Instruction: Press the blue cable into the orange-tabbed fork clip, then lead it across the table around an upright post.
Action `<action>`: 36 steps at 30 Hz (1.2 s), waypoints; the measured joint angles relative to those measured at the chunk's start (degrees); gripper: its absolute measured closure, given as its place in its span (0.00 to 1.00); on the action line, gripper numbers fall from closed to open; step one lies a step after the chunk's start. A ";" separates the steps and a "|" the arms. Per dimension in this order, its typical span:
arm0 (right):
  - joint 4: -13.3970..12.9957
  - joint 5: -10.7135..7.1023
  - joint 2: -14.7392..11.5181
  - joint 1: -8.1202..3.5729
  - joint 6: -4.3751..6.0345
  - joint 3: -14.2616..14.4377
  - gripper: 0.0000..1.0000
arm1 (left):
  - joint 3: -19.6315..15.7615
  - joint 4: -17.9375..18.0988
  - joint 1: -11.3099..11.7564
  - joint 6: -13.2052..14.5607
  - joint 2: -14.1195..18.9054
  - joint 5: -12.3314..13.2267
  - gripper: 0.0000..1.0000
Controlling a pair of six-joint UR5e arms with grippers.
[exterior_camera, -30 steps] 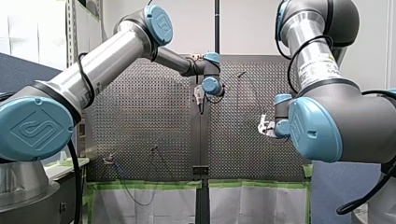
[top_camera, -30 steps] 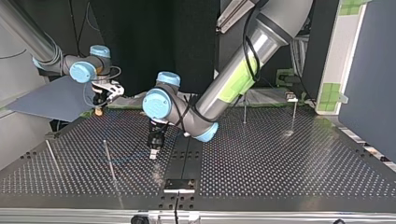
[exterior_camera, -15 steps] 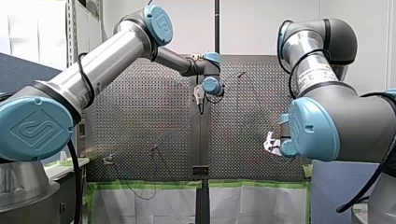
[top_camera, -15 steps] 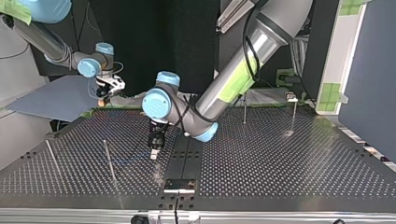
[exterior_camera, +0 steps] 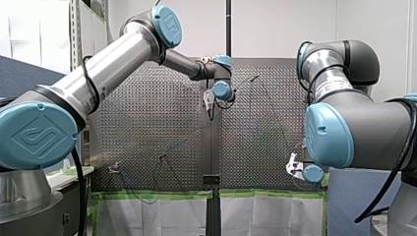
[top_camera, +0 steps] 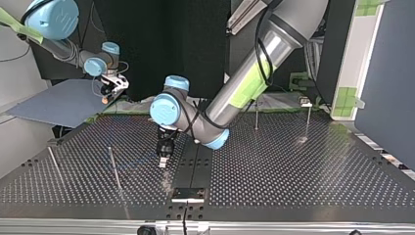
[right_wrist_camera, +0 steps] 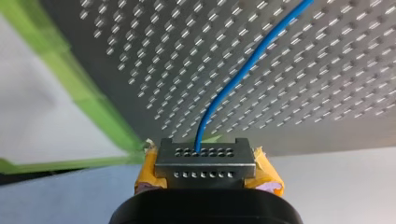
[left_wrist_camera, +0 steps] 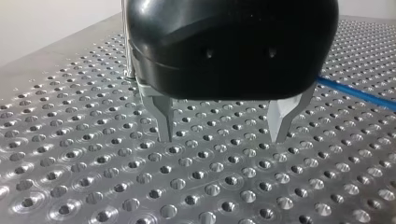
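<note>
The blue cable [right_wrist_camera: 243,70] runs from the perforated table into my right gripper [right_wrist_camera: 205,151], which is shut on it between metal fingers with yellow pads [right_wrist_camera: 268,175]. In the top view my right gripper [top_camera: 108,90] hangs beyond the table's far left edge. My left gripper [left_wrist_camera: 223,137] stands open just above the table, nothing between its metal fingers [left_wrist_camera: 163,116]. The blue cable [left_wrist_camera: 359,93] lies off to one side of it. In the top view my left gripper [top_camera: 163,159] is near the middle, with a faint blue cable [top_camera: 132,165] arc beside it. I cannot make out the fork clip clearly.
Upright posts [top_camera: 115,169] [top_camera: 55,166] stand at the top view's left, two more posts [top_camera: 256,117] [top_camera: 308,120] at its far right. Green tape [right_wrist_camera: 88,93] lines the table edge by my right gripper. A black plate [top_camera: 188,193] sits at the near middle.
My right arm has carried the cable end down in the front view, out past the table's edge. My left arm has stayed where it was, still open.
</note>
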 joint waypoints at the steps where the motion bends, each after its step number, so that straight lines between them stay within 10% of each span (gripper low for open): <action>1: -0.04 -0.01 0.57 -0.18 0.02 -0.07 1.00 | 0.02 0.01 0.02 0.00 0.00 -0.02 0.01; 21: -0.63 -0.90 12.19 -3.54 -0.86 -2.64 1.00 | 0.29 -1.38 0.25 0.00 0.02 -1.38 0.01; 36: -4.07 -8.51 10.23 -3.89 -2.81 -3.43 1.00 | 0.44 -5.62 -0.17 -1.38 0.03 -2.91 0.01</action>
